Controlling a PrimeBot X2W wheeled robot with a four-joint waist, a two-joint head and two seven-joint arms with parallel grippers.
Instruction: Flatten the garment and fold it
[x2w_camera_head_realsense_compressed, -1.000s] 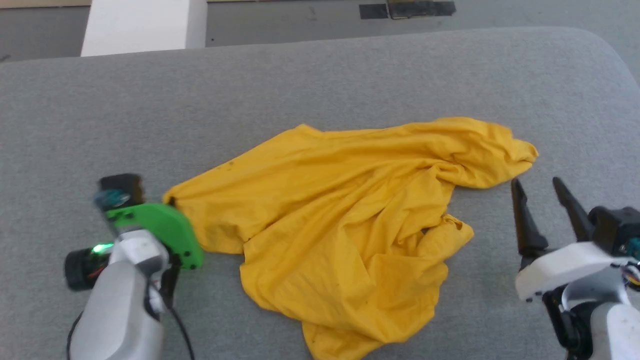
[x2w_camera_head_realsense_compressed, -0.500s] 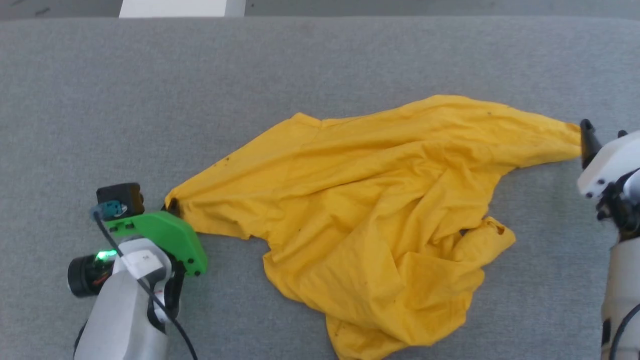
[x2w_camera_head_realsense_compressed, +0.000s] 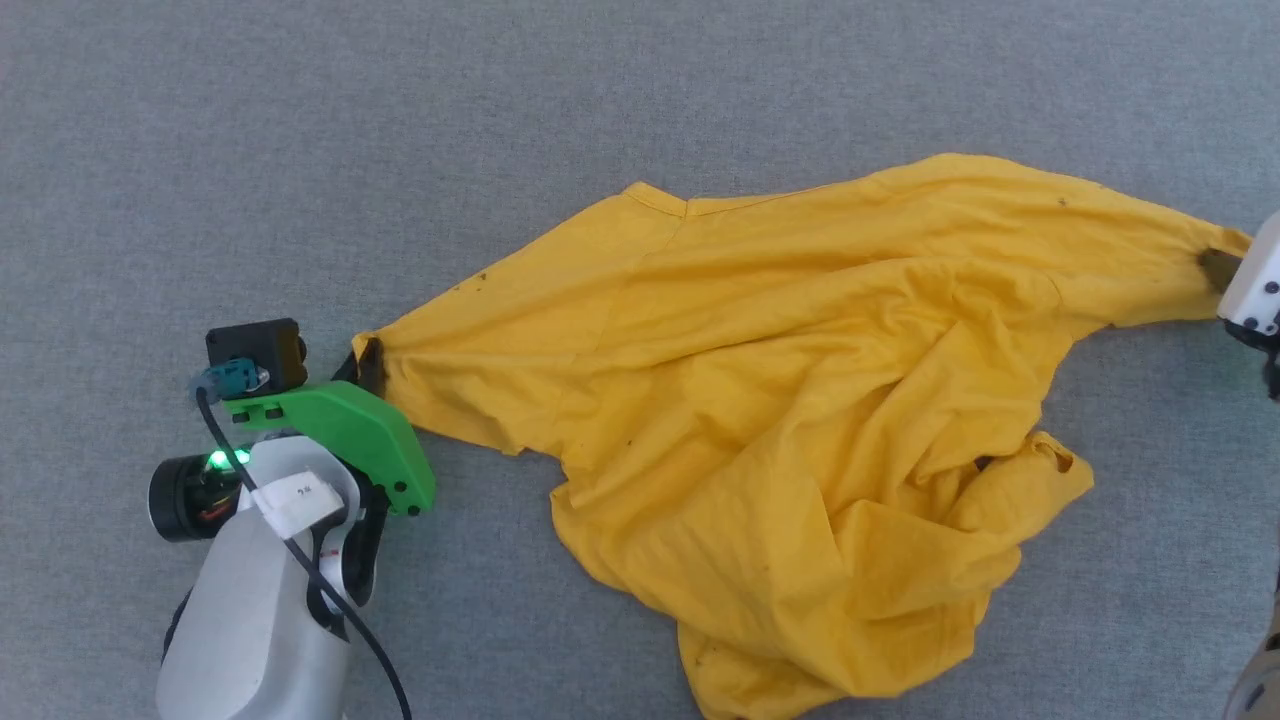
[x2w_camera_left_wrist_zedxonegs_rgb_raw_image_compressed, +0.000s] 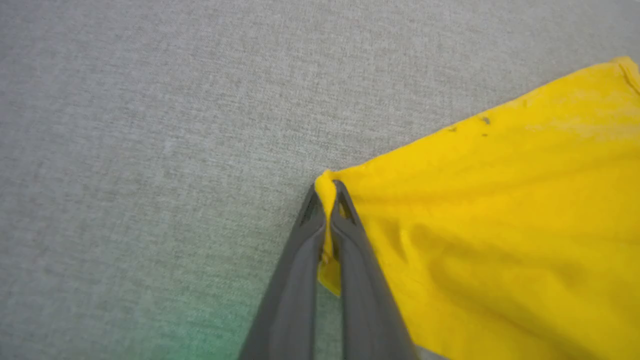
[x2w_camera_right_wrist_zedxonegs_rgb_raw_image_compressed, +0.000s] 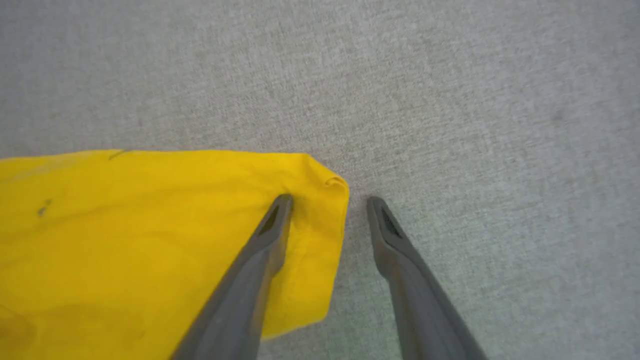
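Observation:
The garment (x2w_camera_head_realsense_compressed: 800, 420), a bright yellow T-shirt, lies rumpled and stretched sideways across the grey surface, plain side up. My left gripper (x2w_camera_head_realsense_compressed: 368, 362) is shut on its left corner; the left wrist view has the two fingers (x2w_camera_left_wrist_zedxonegs_rgb_raw_image_compressed: 327, 195) pinching a fold of the yellow cloth (x2w_camera_left_wrist_zedxonegs_rgb_raw_image_compressed: 500, 225). My right gripper (x2w_camera_head_realsense_compressed: 1215, 268) sits at the garment's far right corner, at the edge of the head view. From the right wrist, its jaws (x2w_camera_right_wrist_zedxonegs_rgb_raw_image_compressed: 327, 202) stand open over the corner of the cloth (x2w_camera_right_wrist_zedxonegs_rgb_raw_image_compressed: 150, 235), one finger above the fabric, the other above bare grey surface.
A grey fabric surface (x2w_camera_head_realsense_compressed: 500, 120) lies under everything. A bunched sleeve (x2w_camera_head_realsense_compressed: 1040, 470) rests at the garment's lower right, and folds pile toward the near edge.
The head camera tilted down, shifting the whole picture. My right gripper reached the garment's right corner, shut on it, drew it out rightward, and now stands open. The left grip held.

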